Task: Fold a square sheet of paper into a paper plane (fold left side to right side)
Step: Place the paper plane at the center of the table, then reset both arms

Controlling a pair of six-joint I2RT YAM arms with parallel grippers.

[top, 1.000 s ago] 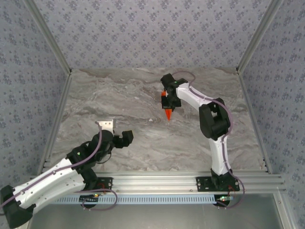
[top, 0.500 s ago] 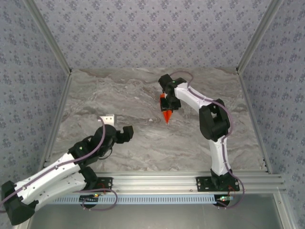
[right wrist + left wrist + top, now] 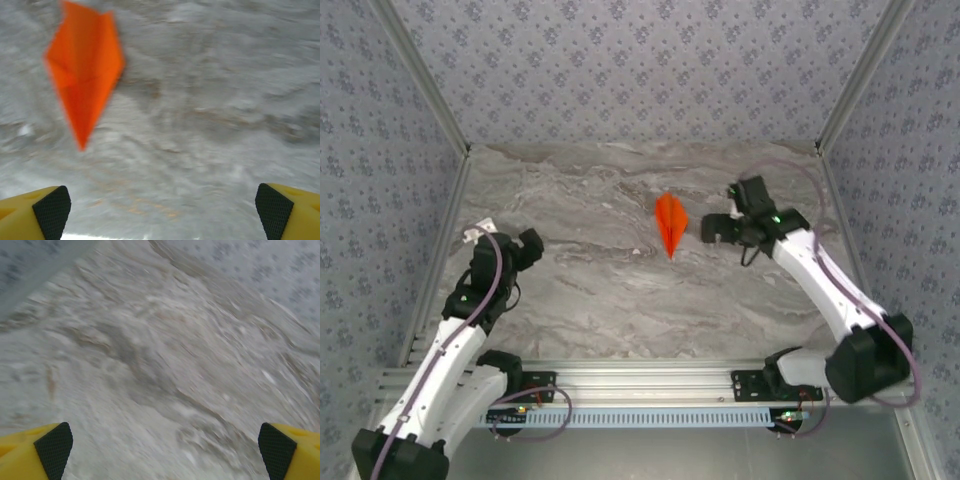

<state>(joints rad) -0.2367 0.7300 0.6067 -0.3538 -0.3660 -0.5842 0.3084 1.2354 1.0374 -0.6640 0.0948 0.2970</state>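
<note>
- Plane (image 3: 670,222): matt orange paper, sharply creased, is seen.
- Table (image 3: 600,290): a smooth, marbled surface is shown.
- Fingers (image 3: 20,217): yellow plastic is seen, faced with black textured pads (image 3: 52,210).
- Rails (image 3: 650,378): bare metal is shown.

Even, soft light in the overhead view — both wrist views motion-blurred, the table (image 3: 165,365) smeared.

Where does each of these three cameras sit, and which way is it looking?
Top external: fixed above and behind, looking down on table, both arms, left tool, right tool, paper plane.
Left wrist: on the left arm, facing bare table between its open pads.
Right wrist: on the right arm, facing the paper plane beyond its pads.
Shared: top and right wrist both show the paper plane.
</note>
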